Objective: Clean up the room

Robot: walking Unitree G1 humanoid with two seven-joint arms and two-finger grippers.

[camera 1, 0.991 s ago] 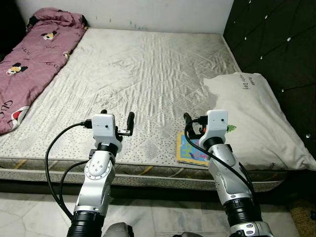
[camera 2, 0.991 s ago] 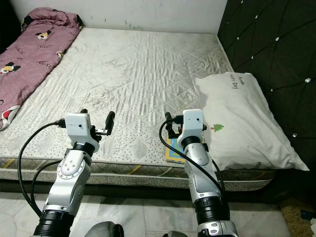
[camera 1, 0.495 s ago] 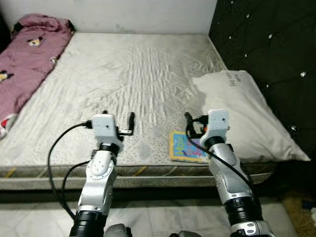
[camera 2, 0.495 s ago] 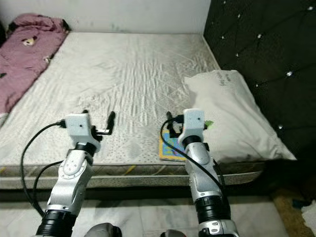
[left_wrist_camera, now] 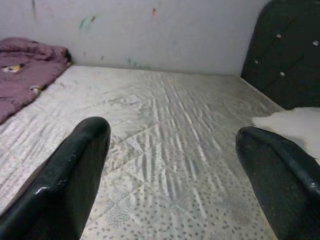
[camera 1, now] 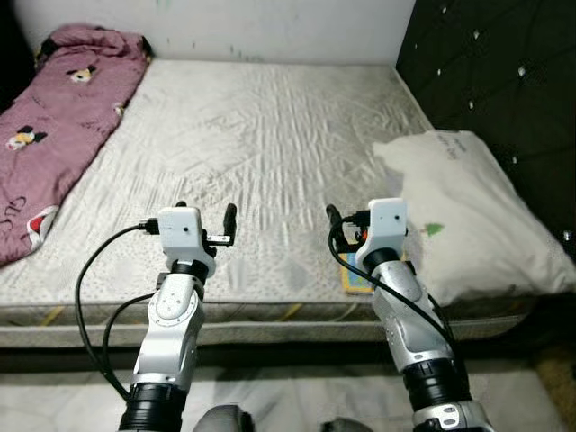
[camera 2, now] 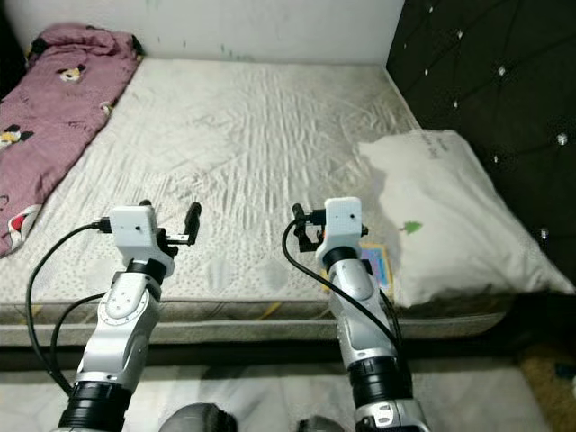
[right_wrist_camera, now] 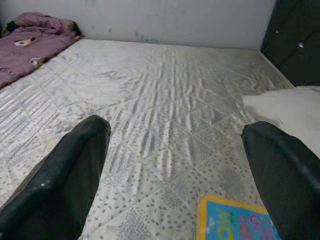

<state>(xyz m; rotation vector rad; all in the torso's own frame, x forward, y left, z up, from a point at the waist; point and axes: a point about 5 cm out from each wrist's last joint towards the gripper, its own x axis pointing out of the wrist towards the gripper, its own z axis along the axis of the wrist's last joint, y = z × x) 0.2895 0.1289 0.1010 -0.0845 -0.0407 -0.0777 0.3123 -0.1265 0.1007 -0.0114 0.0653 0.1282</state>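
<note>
We stand at the near edge of a bare quilted mattress, both arms raised in front of us over that edge. Left gripper: held above the near part of the mattress, touching nothing; the wrist view shows its two black fingers spread wide apart with only mattress between them, so the jaws are open and empty. Right gripper: likewise held above the mattress near the front edge, jaws open wide, nothing held. A colourful picture book, yellow border with blue cover, lies flat on the mattress close to the front edge, just beside the right arm and partly hidden behind it in the head views; in the right wrist view its corner lies just below and ahead of the open fingers, not touched by them. The book sits right next to a white pillow with a small green mark, which lies along our right side of the mattress against the dark tufted headboard. On our far left, a maroon blanket with cartoon prints runs along the mattress edge toward the white wall. Pale tiled floor lies below us.
</note>
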